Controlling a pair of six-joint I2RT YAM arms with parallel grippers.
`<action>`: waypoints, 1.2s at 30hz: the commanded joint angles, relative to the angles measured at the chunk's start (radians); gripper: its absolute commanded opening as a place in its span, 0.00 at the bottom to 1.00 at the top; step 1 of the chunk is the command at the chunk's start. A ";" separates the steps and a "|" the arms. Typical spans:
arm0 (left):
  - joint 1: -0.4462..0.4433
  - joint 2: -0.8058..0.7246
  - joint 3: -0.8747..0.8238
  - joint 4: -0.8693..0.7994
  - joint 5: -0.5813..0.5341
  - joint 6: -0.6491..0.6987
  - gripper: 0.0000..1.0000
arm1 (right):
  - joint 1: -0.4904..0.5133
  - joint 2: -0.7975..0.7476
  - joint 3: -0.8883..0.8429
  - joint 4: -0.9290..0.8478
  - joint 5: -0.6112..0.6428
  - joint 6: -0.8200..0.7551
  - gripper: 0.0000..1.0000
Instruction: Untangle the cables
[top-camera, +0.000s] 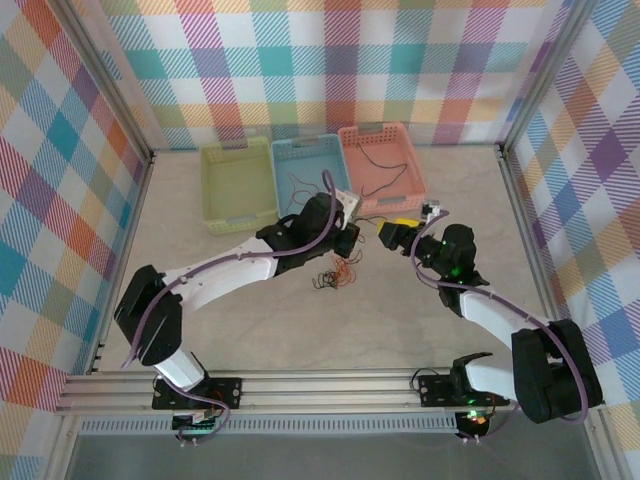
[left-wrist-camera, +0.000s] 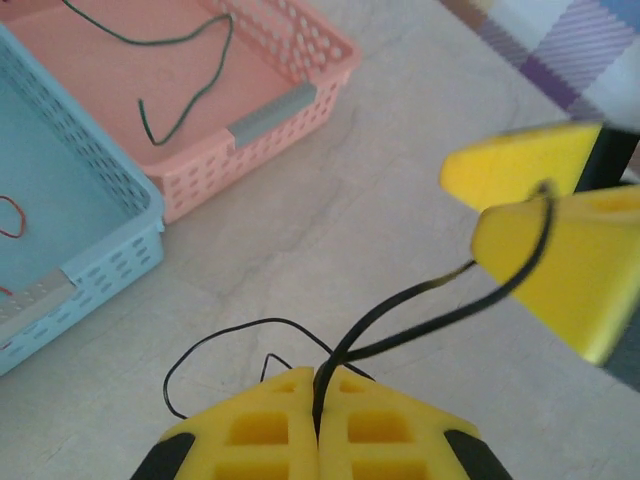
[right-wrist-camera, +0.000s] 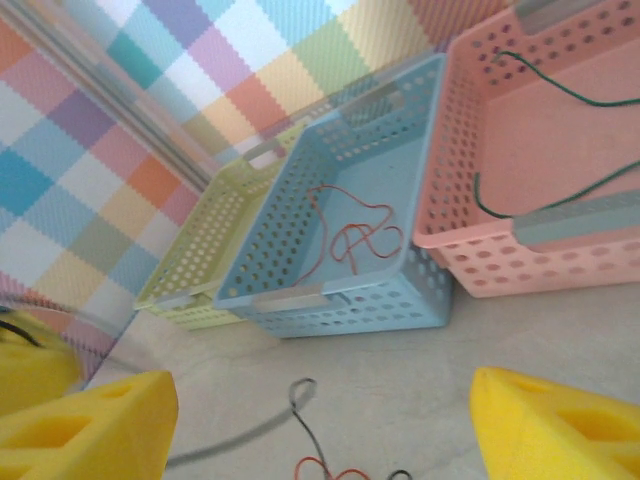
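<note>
Nearest us, a small clump of thin orange, red and black cables (top-camera: 335, 272) lies on the pale, stone-patterned table (top-camera: 400, 330), just in front of both grippers. Above it, the left gripper (left-wrist-camera: 317, 385) has its yellow ribbed fingers pressed together on a thin black wire (left-wrist-camera: 268, 321). The wire trails a loop to one side and runs on between the fingers of the right gripper (right-wrist-camera: 325, 405). That gripper sits close by with its jaws spread wide, holding nothing.

We judge the step in hand to be drawing this black wire out of the clump. To do it well, we would hold the left pinch firm and lift slowly away from the tangle. We would also watch that no orange or red strand rides up with it. If one does, the free right gripper could pin it down.

Farther back, three perforated plastic baskets stand side by side. The yellow-green basket (right-wrist-camera: 200, 260) is on the left. The blue basket (right-wrist-camera: 330, 300) holds a red wire (right-wrist-camera: 350, 235), and the pink basket (right-wrist-camera: 520, 265) holds a green wire (left-wrist-camera: 150, 44).
</note>
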 joint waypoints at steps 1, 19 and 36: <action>0.025 -0.069 0.055 -0.040 -0.001 -0.052 0.00 | 0.004 0.013 -0.003 -0.012 0.053 -0.023 0.77; 0.250 -0.174 0.446 -0.318 -0.111 -0.079 0.00 | 0.006 0.181 0.075 -0.037 -0.021 -0.019 0.75; 0.437 -0.112 0.570 -0.334 0.183 -0.188 0.00 | 0.037 0.296 0.129 0.089 -0.225 -0.006 0.72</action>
